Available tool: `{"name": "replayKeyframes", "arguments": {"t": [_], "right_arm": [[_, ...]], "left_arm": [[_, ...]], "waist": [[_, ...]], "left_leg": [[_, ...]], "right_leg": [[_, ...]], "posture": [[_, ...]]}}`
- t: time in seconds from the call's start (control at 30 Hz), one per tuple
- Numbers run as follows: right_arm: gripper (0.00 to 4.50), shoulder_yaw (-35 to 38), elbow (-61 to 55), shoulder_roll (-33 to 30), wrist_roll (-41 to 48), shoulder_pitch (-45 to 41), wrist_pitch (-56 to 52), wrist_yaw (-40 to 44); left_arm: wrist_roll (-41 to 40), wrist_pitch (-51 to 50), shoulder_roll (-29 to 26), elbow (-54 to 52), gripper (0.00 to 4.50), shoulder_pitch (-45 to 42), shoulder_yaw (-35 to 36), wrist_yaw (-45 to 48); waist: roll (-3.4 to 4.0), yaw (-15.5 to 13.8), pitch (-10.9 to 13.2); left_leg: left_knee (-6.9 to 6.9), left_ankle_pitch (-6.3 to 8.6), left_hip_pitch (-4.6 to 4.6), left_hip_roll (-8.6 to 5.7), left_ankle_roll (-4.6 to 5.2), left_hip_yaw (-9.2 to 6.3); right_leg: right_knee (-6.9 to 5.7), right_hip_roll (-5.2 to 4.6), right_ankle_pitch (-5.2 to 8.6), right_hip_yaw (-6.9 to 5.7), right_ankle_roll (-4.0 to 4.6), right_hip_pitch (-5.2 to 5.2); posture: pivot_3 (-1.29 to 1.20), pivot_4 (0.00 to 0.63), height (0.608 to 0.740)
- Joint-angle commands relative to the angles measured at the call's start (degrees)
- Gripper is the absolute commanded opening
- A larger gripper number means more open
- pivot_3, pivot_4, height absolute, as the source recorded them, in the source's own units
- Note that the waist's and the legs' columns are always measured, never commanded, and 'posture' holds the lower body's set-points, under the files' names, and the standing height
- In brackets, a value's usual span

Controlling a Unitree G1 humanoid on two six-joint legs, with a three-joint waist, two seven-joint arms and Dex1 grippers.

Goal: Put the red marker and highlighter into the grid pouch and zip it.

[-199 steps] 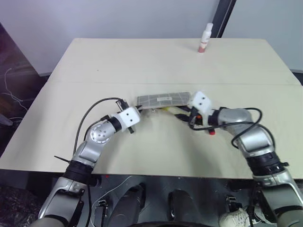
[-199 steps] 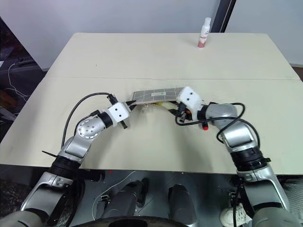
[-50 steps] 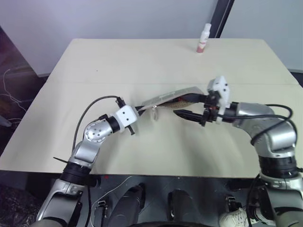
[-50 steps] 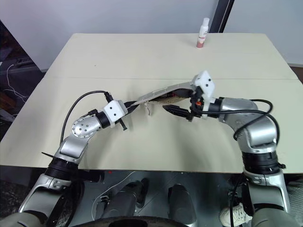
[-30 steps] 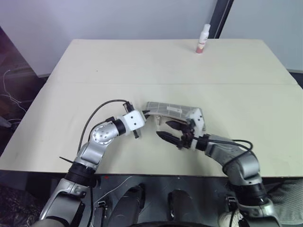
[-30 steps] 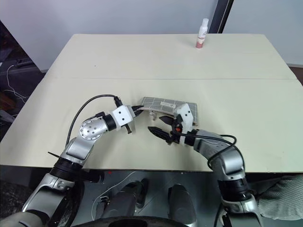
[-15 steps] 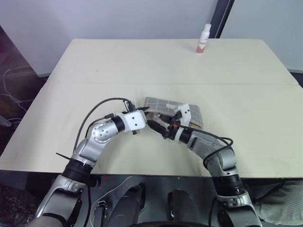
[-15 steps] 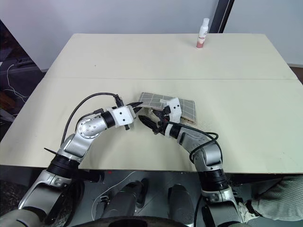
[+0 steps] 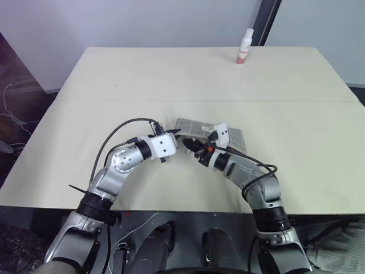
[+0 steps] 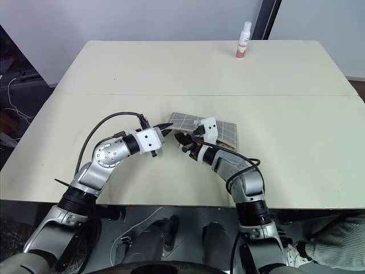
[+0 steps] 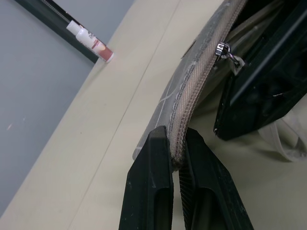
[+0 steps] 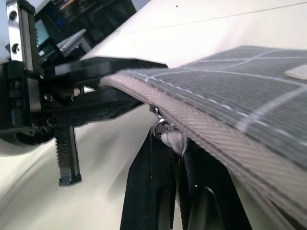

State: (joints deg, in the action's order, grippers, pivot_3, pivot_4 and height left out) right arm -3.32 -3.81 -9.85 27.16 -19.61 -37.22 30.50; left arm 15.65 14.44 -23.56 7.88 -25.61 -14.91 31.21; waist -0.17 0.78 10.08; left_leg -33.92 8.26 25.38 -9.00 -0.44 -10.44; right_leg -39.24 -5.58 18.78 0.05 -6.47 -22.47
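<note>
Left gripper (image 11: 175,143) clamped, right gripper (image 12: 173,143) clamped, arms bent inward, tips nearly meeting

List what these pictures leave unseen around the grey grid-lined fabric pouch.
- Red marker and pale yellow highlighter: presumably inside the grey grid-lined fabric pouch, but its fabric hides the inside, so this is unconfirmed.
- How far the zip is closed: in the eye views the right gripper covers it; the right wrist view cuts the zip line off.
- White label's print: too small to read.
- Left gripper pinches the pouch's end.
</note>
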Motion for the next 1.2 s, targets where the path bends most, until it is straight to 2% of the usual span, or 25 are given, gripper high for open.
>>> {"name": "replayKeyframes", "arguments": {"t": [0.03, 0.17, 0.3, 0.4, 0.5, 0.6, 0.7, 0.8, 0.83, 0.9, 1.0, 1.13, 1.2], "right_arm": [[0.01, 0.69, -4.2, -5.91, -0.15, 2.25, -0.49, 3.73], [0.01, 3.4, -5.28, -16.43, 0.28, 4.54, 0.02, 9.8], [0.01, 8.21, 1.29, -24.02, -1.15, 3.72, 3.7, 12.57], [0.01, 9.63, 6.18, -27.29, -3.02, 2.82, 6.96, 13.64], [0.01, 9.38, 6.08, -27.63, -2.63, 3.03, 7.68, 14.7], [0.0, 8.81, 3.78, -27.06, -1.09, 4.05, 6.74, 16.05], [1.13, 9.04, 1.86, -27.38, -0.64, 4.98, 7.58, 17.78], [2.67, 9.55, 0.71, -30.02, -1.9, 6.17, 10.73, 21.05], [3.2, 9.38, 0.91, -31.34, -3.53, 6.82, 13.48, 22.16], [4.31, 9.85, 1.25, -32.8, -4.4, 7.88, 16.14, 23.51], [4.41, 9.97, 0.74, -35.16, -5.54, 10.25, 19.45, 26.11], [4.41, 14.39, -3.1, -35.79, -0.44, 12.67, 19.33, 29.34], [4.41, 15.8, -4.95, -35.41, 0.87, 13.38, 20.16, 30.05]], "left_arm": [[-0.41, 0.29, -0.9, -0.79, 0.0, -0.7, 2.3, -1.85], [-0.2, 0.52, -2.97, 1.74, 0.0, -0.93, 3.87, -3.2], [-2.98, 0.55, -3.49, 4.14, 0.0, -1.39, 5.08, -2.67], [-3.5, 1.2, -3.08, 5.66, 0.0, -2.16, 5.07, -2.87], [-6.83, -0.01, -1.08, 6.69, 0.0, -2.79, 6.13, -2.21], [-10.09, -1.65, 0.5, 6.62, 1.16, -2.66, 7.02, -1.66], [-12.14, -2.26, 1.04, 5.15, 2.7, -1.74, 7.81, -0.89], [-14.37, -2.66, -0.38, 4.26, 4.27, -0.25, 10.0, 0.25], [-15.45, -2.97, -0.99, 4.15, 4.5, 0.35, 10.91, 0.91], [-18.19, -3.85, -1.66, 3.33, 4.5, 1.59, 12.65, 2.11], [-23.16, -6.7, -2.17, 0.33, 4.5, 4.14, 15.44, 4.0], [-31.83, -15.33, -2.77, -7.13, 4.5, 9.99, 21.14, 4.73], [-33.7, -18.09, -2.88, -9.28, 4.5, 11.86, 24.02, 2.86]], "waist": [[0.0, -0.17, 0.0], [0.0, -0.15, 0.0], [0.0, 0.01, 0.0], [-0.01, -0.04, 0.0], [-0.01, -0.08, 0.0], [-0.03, -0.07, 0.01], [-0.02, -0.04, 0.01], [-0.02, -0.06, 0.01], [-0.02, -0.04, 0.01], [-0.02, -0.13, 0.01], [-0.02, -0.12, 0.01], [-0.02, 0.04, 0.01], [-0.01, 0.05, 0.01]], "left_leg": [[0.0, 0.0, 0.01, -0.01, 0.0, 0.0], [-0.01, 0.01, 0.01, -0.03, 0.01, 0.01], [-0.01, 0.0, 0.01, -0.01, 0.01, 0.02], [-0.02, 0.0, 0.02, -0.01, 0.01, 0.02], [-0.02, 0.0, 0.05, -0.01, 0.02, 0.03], [-0.02, 0.0, 0.07, -0.01, 0.02, 0.03], [-0.02, 0.0, 0.08, -0.01, 0.02, 0.03], [-0.06, 0.0, 0.08, -0.01, 0.02, 0.03], [-0.08, 0.0, 0.07, -0.01, 0.02, 0.03], [-0.09, 0.0, 0.07, -0.01, 0.02, 0.03], [-0.08, 0.0, 0.07, -0.01, 0.02, 0.03], [-0.07, 0.01, 0.09, -0.01, 0.04, 0.03], [-0.07, 0.01, 0.08, 0.01, 0.04, 0.03]], "right_leg": [[0.0, -0.01, 0.0, 0.0, 0.0, 0.0], [0.02, -0.03, 0.0, 0.0, -0.01, 0.02], [0.01, -0.02, 0.0, -0.01, -0.01, 0.16], [0.01, -0.03, 0.0, -0.01, -0.01, 0.18], [0.01, -0.04, 0.0, -0.01, -0.01, 0.19], [0.02, -0.05, 0.01, -0.01, -0.02, 0.19], [0.01, -0.04, 0.01, -0.01, -0.02, 0.17], [0.01, -0.04, 0.0, -0.01, -0.02, 0.19], [0.01, -0.04, 0.0, -0.01, -0.01, 0.2], [0.01, -0.04, 0.0, -0.01, -0.02, 0.2], [0.02, -0.04, 0.0, -0.02, -0.01, 0.2], [0.02, -0.06, 0.01, 0.01, -0.01, 0.18], [0.02, -0.04, 0.01, 0.02, -0.01, 0.18]], "posture": [[0.0, 0.15, 0.74], [0.0, 0.15, 0.74], [0.0, 0.15, 0.74], [0.0, 0.15, 0.74], [0.0, 0.15, 0.74], [0.0, 0.15, 0.74], [0.0, 0.15, 0.74], [0.0, 0.15, 0.74], [0.0, 0.15, 0.74], [0.0, 0.15, 0.74], [0.0, 0.15, 0.74], [0.0, 0.15, 0.74], [0.0, 0.15, 0.74]]}}
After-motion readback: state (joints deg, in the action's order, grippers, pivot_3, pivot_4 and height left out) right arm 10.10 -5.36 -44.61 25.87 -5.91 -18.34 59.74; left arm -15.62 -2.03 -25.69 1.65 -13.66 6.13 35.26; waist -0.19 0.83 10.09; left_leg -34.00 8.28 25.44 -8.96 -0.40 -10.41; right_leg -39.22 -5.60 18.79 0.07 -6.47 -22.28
